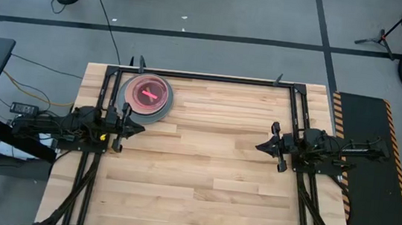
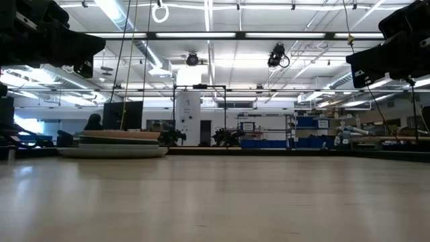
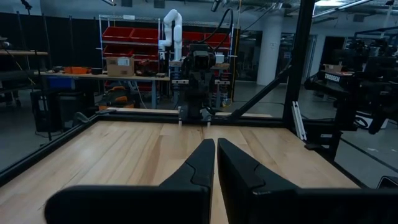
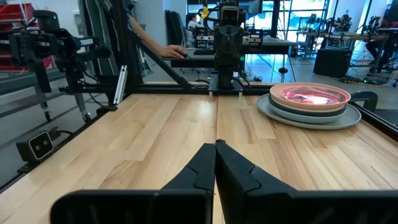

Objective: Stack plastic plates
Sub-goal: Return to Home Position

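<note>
We judge the stacking itself finished. The plastic plates (image 1: pixel 148 98) stand as one pile on the desk (image 1: pixel 209 181). From what the right wrist view shows, a wide grey plate lies at the bottom, darker ones sit above it, a salmon rim comes near the top, and a translucent red-pink plate is in the crown. We cannot count every layer from these views. No loose plate shows anywhere else on the boards.

The left pincer (image 1: pixel 138 128) hangs just beside the pile, clear of its rim and not touching it. Its fingers are pressed together on nothing, and its own wrist view shows the two tips meeting over bare wood. The right pincer (image 1: pixel 260 145) is well apart from the pile, across the desk from it and pointing back toward it. It is likewise closed and empty.

The step in hand looks to us like the parking of the arms, and both already sit raised well above the desk and drawn in near their bases. The next move calls for little, in our judgement: let each arm settle into its rest pose. Any last motion of the left arm should go away from the pile, not across it, since that pincer is the one close enough to nudge the grey rim.
</note>
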